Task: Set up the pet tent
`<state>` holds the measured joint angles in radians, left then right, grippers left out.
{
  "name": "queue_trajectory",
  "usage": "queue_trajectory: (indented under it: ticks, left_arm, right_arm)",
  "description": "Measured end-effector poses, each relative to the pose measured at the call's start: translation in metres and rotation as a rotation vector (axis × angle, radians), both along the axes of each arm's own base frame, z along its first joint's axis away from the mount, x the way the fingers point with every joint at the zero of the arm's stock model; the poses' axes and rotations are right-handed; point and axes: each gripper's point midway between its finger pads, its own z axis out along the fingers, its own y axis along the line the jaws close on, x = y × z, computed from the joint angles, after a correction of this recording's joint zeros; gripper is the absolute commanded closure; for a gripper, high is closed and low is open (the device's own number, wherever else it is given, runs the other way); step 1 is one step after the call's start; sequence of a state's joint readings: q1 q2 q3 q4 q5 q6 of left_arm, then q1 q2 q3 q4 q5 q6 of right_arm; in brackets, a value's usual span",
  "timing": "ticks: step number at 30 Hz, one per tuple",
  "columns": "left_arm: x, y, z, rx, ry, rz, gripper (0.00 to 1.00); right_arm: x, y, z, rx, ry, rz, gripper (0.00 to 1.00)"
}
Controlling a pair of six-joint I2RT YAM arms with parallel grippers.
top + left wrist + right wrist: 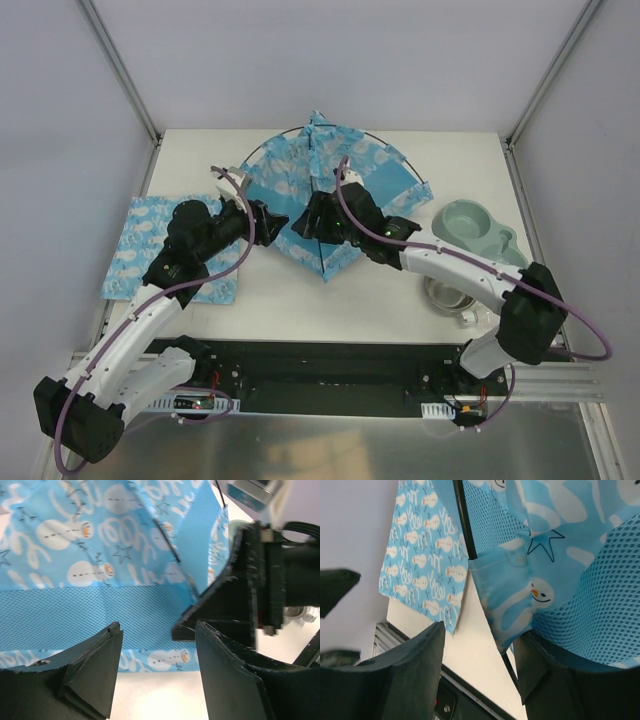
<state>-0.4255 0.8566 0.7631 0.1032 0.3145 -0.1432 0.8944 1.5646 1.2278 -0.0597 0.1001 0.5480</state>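
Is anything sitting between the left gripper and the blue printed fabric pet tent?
Nothing visible: the open left gripper faces the blue printed fabric pet tent directly. The right gripper is beside that path, at the tent.

mat left of tent, seemingly apart

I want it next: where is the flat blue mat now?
In the top view, the mat lies flat on the left side of the table, left of the pet tent, partly under the left arm.
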Motion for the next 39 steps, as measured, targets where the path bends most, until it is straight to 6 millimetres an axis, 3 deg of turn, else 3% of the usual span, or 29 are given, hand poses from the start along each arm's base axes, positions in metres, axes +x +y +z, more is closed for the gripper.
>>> queue_trajectory:
  ticks: [9, 13, 20, 23, 31, 39]
  left_arm:
    - [0.016, 0.000, -0.015, -0.066, 0.150, 0.093, 0.37]
    - [0.028, -0.002, -0.011, -0.073, 0.176, 0.121, 0.35]
    - [0.045, -0.004, 0.001, -0.039, 0.149, 0.138, 0.35]
    - [0.052, -0.013, -0.011, -0.001, 0.172, 0.095, 0.35]
    - [0.057, -0.036, -0.071, 0.061, 0.342, -0.011, 0.35]
    - [0.051, -0.055, -0.087, -0.014, 0.436, -0.096, 0.35]
  right_arm:
    - [-0.049, -0.054, -0.012, -0.059, 0.098, 0.006, 0.29]
    - [-0.066, -0.079, -0.014, -0.103, 0.120, -0.004, 0.25]
    - [-0.094, -0.121, -0.001, -0.156, 0.133, -0.015, 0.21]
    - [-0.104, -0.139, 0.002, -0.184, 0.136, -0.030, 0.20]
    - [-0.111, -0.173, -0.001, -0.273, 0.131, -0.084, 0.23]
    - [-0.120, -0.190, 0.009, -0.296, 0.133, -0.095, 0.23]
